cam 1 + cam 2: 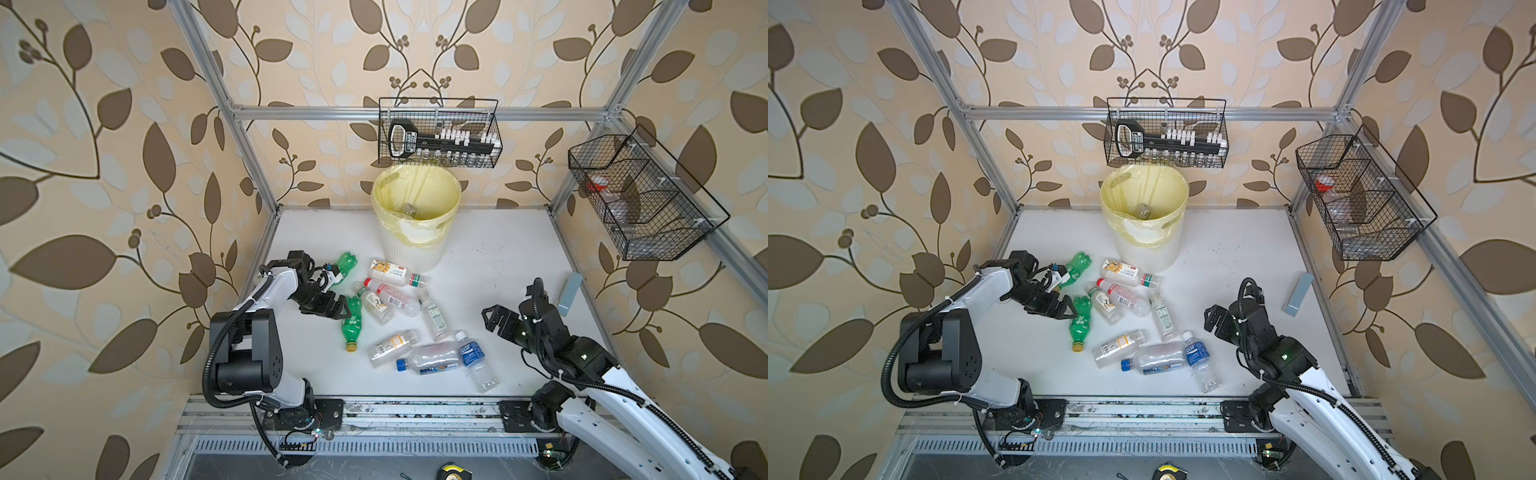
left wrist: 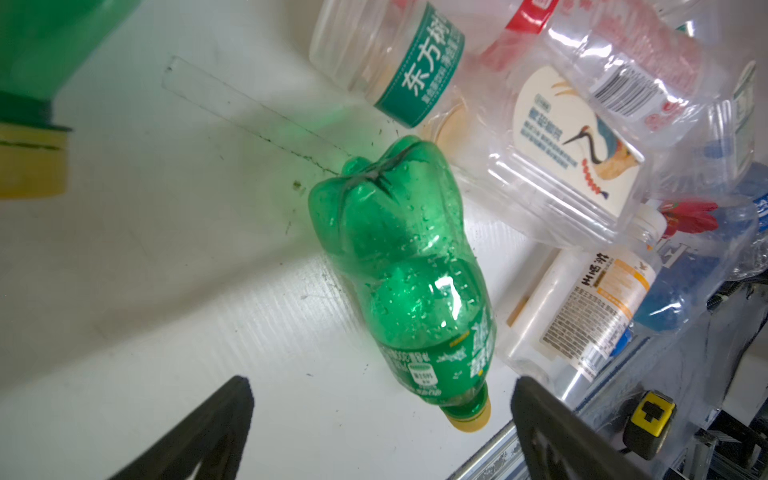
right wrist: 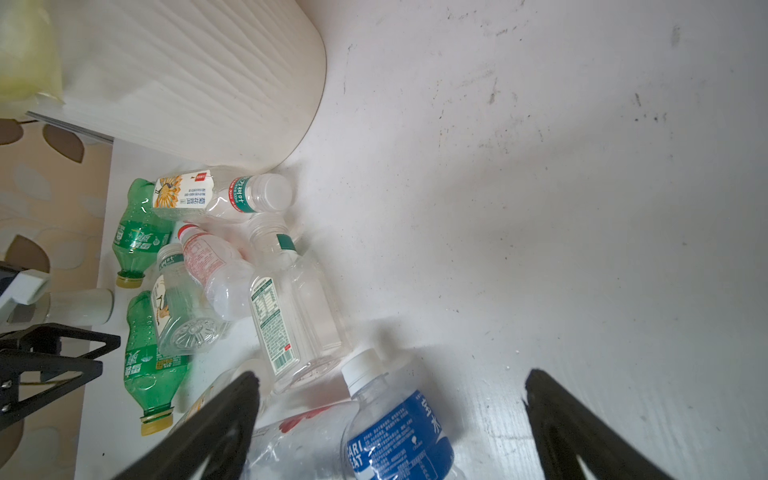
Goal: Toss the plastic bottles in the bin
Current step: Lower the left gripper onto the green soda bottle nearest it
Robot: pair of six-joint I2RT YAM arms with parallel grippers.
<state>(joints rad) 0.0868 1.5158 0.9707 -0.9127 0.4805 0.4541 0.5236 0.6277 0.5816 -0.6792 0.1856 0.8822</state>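
In both top views, nine plastic bottles (image 1: 392, 347) lie flat on the white table (image 1: 498, 257), clustered in front of the bin (image 1: 409, 254), which stands upright at the back. Two are green and seven clear. The nearer green bottle (image 1: 352, 324) runs front to back, its yellow cap toward the front rail. The farther green bottle (image 1: 347, 267) slants with its base toward the bin. The left gripper (image 1: 334, 306) hangs over the nearer green bottle, jaws spread and empty. The right gripper (image 1: 490, 319), also spread and empty, sits just right of the cluster.

In the left wrist view, the nearer green bottle (image 2: 399, 270) lies lengthwise, cap end between the wide-apart jaws of the left gripper (image 2: 382, 386) and base pointing away.

In the right wrist view, the right gripper (image 3: 392, 376) holds nothing. A blue-labelled bottle (image 3: 395, 432) lies between its spread jaws, white cap pointing away.
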